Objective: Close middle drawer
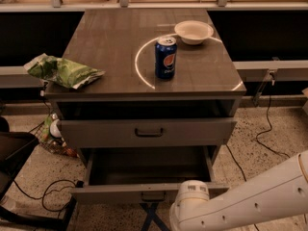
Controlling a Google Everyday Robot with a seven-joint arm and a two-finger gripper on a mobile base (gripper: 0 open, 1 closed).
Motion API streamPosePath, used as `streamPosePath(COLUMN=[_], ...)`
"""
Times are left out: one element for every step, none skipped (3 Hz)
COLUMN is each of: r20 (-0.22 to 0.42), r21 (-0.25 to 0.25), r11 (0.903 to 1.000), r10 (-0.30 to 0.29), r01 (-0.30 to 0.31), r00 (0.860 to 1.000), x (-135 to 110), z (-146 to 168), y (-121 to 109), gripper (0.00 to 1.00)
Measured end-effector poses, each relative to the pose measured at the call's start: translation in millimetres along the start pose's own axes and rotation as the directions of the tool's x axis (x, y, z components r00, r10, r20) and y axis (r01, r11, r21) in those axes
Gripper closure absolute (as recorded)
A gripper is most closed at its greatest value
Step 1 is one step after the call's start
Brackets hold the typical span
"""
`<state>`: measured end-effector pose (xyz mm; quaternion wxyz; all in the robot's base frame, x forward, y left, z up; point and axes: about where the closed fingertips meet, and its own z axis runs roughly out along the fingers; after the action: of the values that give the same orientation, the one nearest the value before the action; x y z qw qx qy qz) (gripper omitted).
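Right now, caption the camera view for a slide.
Middle drawer open; arm at its front, gripper out of view; can, bowl, bag on cabinet top.
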<state>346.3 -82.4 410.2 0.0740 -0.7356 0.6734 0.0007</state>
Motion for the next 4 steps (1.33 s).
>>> streamPosePath(r20=[-0.033,-0.066,-0.087,-0.095], r21=[-0.025,-0.001,0.049,0.11], r11=[0.9993,0.9998,0.9988,0.993], r10=[0.026,0.019,-0.004,-0.031], r01=[-0.027,-0.019,0.008,0.042], r00=[0.999,0.998,0.996,0.995], x=[10.2,20.2,26.3,26.8], z=[13.3,26.3,35.5,45.7], y=[3.2,-15.9,-47.7,-97.9], gripper=[1.0,1.0,1.0,1.0])
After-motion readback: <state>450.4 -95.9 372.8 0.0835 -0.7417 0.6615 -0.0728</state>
